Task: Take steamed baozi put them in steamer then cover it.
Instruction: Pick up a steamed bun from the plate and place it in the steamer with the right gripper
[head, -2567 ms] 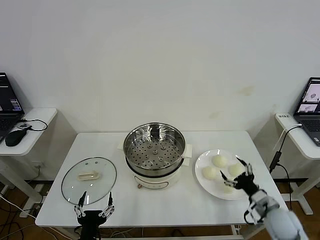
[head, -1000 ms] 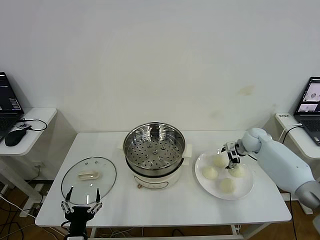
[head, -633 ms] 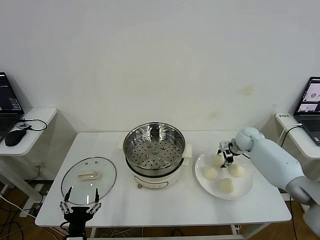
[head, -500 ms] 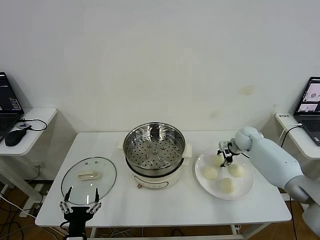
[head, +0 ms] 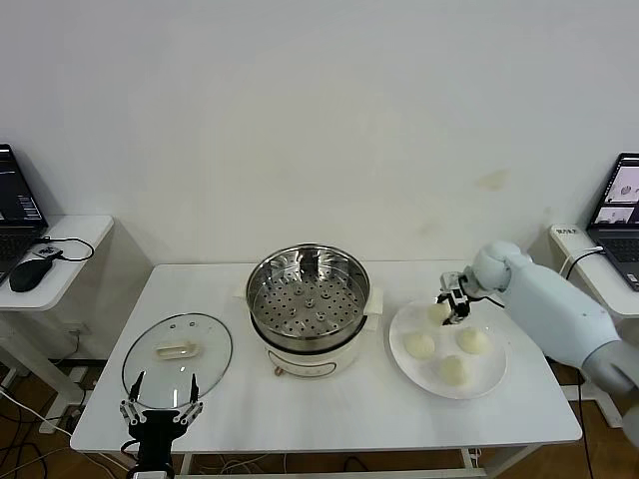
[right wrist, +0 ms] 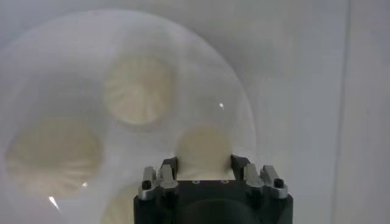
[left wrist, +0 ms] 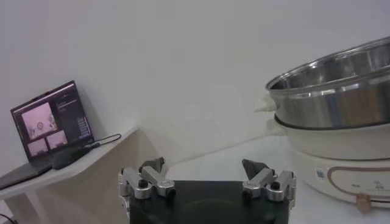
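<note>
left hand point(head: 160, 407) waits wide open at the counter point(head: 329, 409) edge, near the cover point(head: 178, 357).
steamer point(head: 308, 294) stands uncovered mid-counter; right hand point(head: 451, 305) is clamped on one steamed baozi point(head: 439, 312) over the plate point(head: 489, 377), three others beside it.

- Between the fingers of the right gripper point(head: 447, 307): one steamed baozi point(head: 439, 311), above the far edge of the plate point(head: 491, 373).
- On the plate, nearer than those fingers: three more baozi point(head: 420, 345).
- Left of the right fingers: the steamer point(head: 309, 288), mid-table.
- Just beyond the left gripper point(head: 160, 409) fingertips: the cover point(head: 178, 357), flat on the table point(head: 329, 409).
</note>
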`<move>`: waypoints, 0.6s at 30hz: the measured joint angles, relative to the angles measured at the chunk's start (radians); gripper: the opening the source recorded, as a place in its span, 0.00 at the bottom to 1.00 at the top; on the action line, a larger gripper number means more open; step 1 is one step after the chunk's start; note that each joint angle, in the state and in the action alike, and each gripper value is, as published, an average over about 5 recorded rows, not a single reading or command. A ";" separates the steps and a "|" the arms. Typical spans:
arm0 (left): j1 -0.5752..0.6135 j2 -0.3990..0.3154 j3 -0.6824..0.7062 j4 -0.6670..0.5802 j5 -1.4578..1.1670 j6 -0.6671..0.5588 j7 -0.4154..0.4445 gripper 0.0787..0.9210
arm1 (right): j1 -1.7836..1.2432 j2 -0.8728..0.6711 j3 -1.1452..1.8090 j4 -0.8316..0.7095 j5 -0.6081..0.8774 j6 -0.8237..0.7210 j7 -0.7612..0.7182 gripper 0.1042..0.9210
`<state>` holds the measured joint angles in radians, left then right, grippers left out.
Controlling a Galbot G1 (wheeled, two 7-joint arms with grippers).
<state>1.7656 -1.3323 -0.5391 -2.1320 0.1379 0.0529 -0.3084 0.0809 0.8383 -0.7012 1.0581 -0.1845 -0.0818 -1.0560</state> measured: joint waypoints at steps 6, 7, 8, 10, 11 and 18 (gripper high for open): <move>-0.008 0.007 0.001 -0.001 -0.017 0.001 -0.001 0.88 | 0.174 -0.004 -0.122 0.072 0.141 -0.001 0.012 0.57; -0.009 0.008 0.001 -0.001 -0.019 0.001 -0.001 0.88 | 0.204 0.001 -0.144 0.078 0.165 0.000 0.016 0.57; -0.010 0.009 0.001 -0.001 -0.022 0.001 -0.001 0.88 | 0.233 0.008 -0.165 0.083 0.188 0.002 0.021 0.57; -0.013 0.011 -0.001 -0.002 -0.026 0.001 -0.002 0.88 | 0.284 0.030 -0.206 0.090 0.233 0.008 0.032 0.57; -0.014 0.012 -0.002 -0.003 -0.029 0.001 -0.003 0.88 | 0.304 0.043 -0.224 0.092 0.253 0.011 0.038 0.57; -0.024 0.011 -0.015 -0.002 -0.042 0.000 -0.004 0.88 | 0.392 0.175 -0.330 0.080 0.343 0.058 0.082 0.57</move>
<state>1.7413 -1.3214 -0.5545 -2.1339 0.0959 0.0530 -0.3123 0.4734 1.0133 -1.0314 1.1380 0.1583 -0.0239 -0.9744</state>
